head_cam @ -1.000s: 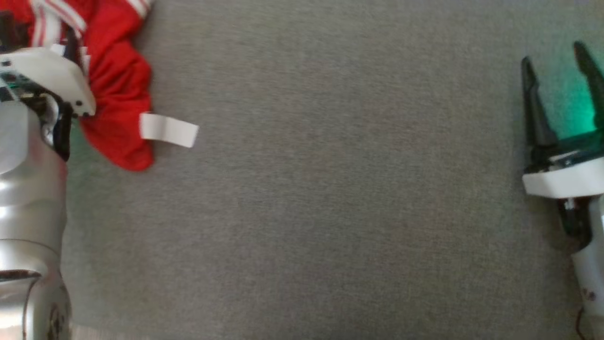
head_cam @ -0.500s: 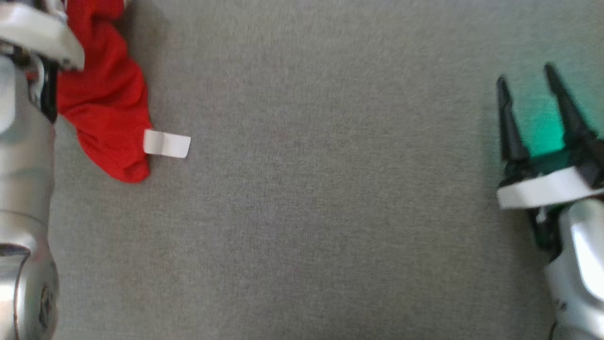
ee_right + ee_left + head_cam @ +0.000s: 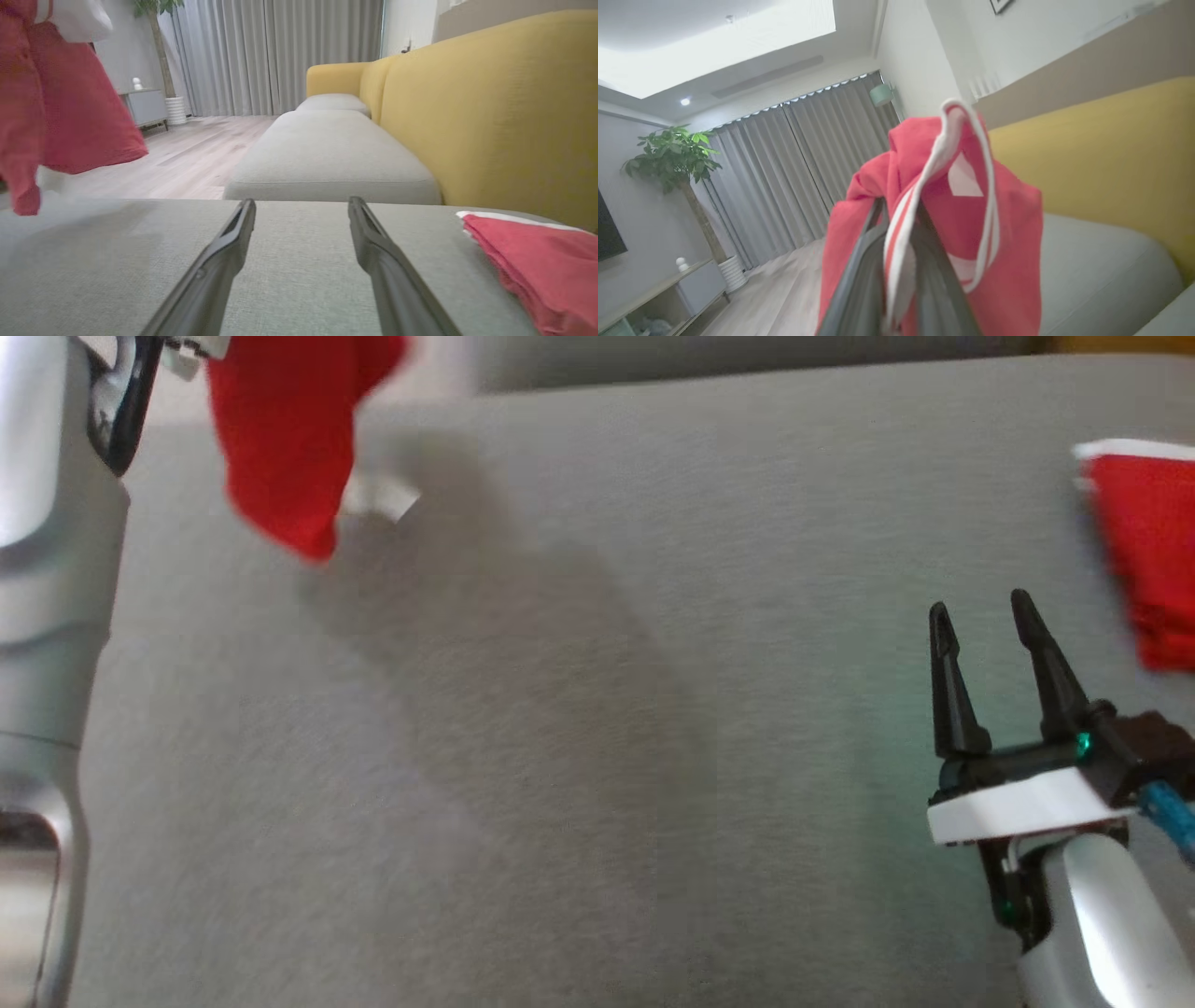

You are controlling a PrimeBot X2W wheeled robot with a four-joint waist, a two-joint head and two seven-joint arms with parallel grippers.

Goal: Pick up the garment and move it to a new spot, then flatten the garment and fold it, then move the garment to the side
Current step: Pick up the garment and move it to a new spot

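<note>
A red garment (image 3: 285,439) with white stripes hangs in the air at the head view's upper left, a white tag (image 3: 376,501) dangling beside it. My left gripper (image 3: 899,242) is shut on its bunched cloth (image 3: 971,224), which drapes over the fingers. The hanging garment (image 3: 60,112) also shows at the left of the right wrist view. My right gripper (image 3: 985,616) stands open low over the grey cushion (image 3: 560,756) at the lower right, nothing between its fingers (image 3: 224,252).
A second red cloth with a white edge (image 3: 1144,551) lies on the cushion at the far right, near my right gripper. A yellow sofa back (image 3: 490,116) rises behind the cushion. Another grey seat cushion (image 3: 331,154) extends beyond, with wooden floor (image 3: 187,158) to its left.
The head camera has tilted up, so the cushion's far edge and a second red cloth have come into view. My left gripper has lifted the garment off the cushion.
</note>
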